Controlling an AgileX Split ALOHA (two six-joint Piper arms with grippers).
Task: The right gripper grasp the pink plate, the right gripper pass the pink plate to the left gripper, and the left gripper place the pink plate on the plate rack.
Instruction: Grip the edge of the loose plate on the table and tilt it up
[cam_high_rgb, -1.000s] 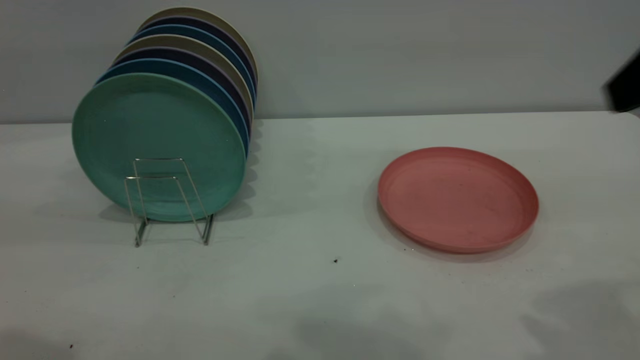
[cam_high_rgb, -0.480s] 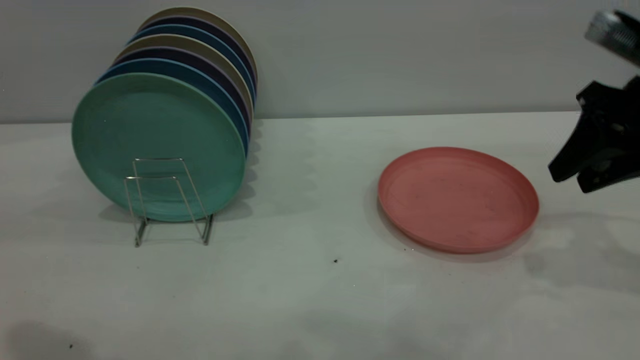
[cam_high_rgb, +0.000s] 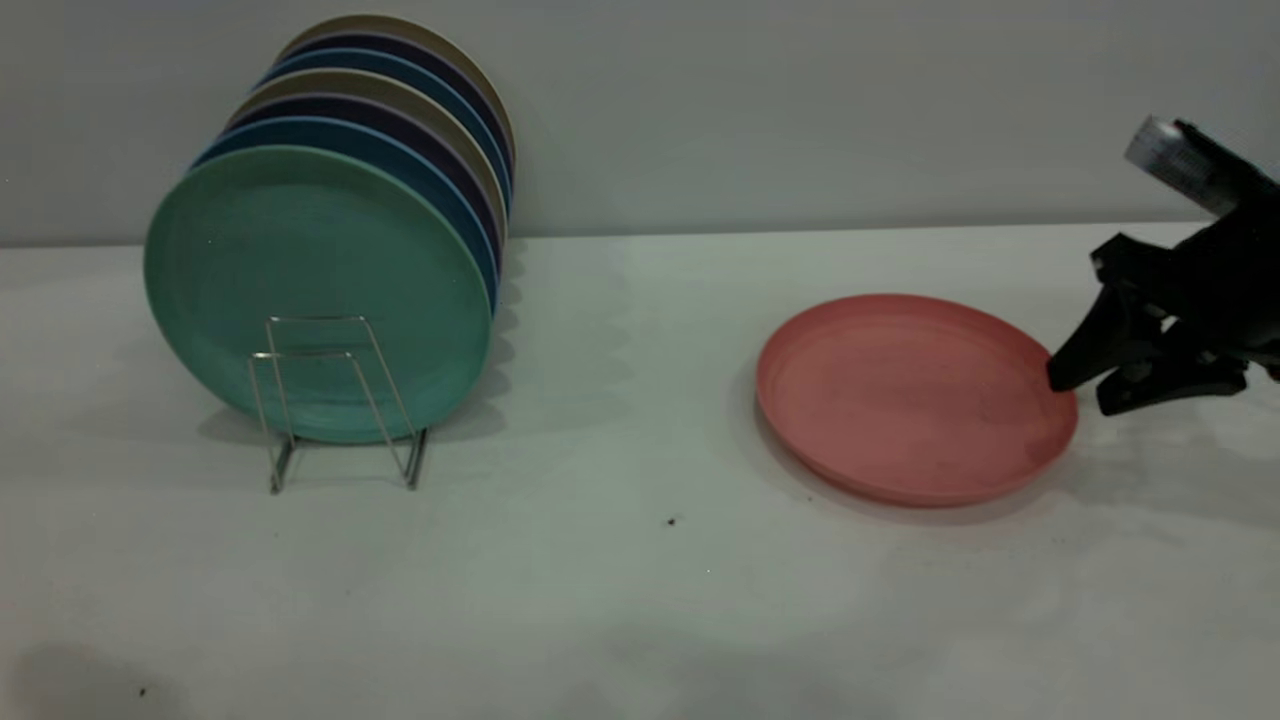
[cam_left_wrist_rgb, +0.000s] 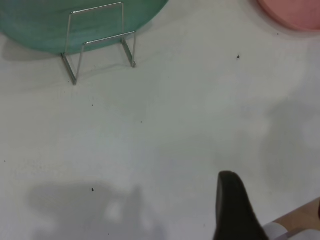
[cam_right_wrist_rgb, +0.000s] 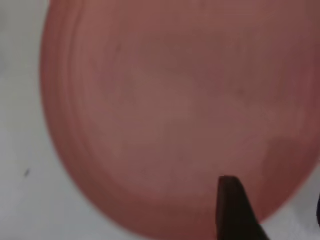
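Observation:
The pink plate (cam_high_rgb: 915, 395) lies flat on the white table, right of centre. My right gripper (cam_high_rgb: 1080, 393) is open at the plate's right rim, its upper finger over the rim edge and its lower finger just outside it, near the table. In the right wrist view the pink plate (cam_right_wrist_rgb: 170, 110) fills the frame, with one dark finger (cam_right_wrist_rgb: 232, 210) over its edge. The plate rack (cam_high_rgb: 335, 400) stands at the left with two bare wire loops in front. My left gripper (cam_left_wrist_rgb: 272, 200) is open above bare table near the front edge, out of the exterior view.
Several plates stand on edge in the rack, a mint-green plate (cam_high_rgb: 310, 260) foremost, then blue, dark and beige ones behind. The wall runs close behind the table. A wooden strip (cam_left_wrist_rgb: 300, 215) shows at the table's edge by the left gripper.
The right gripper came in from the right edge, dropped and moved left until its fingers reached the pink plate's right rim. The plate and the rack have not moved.

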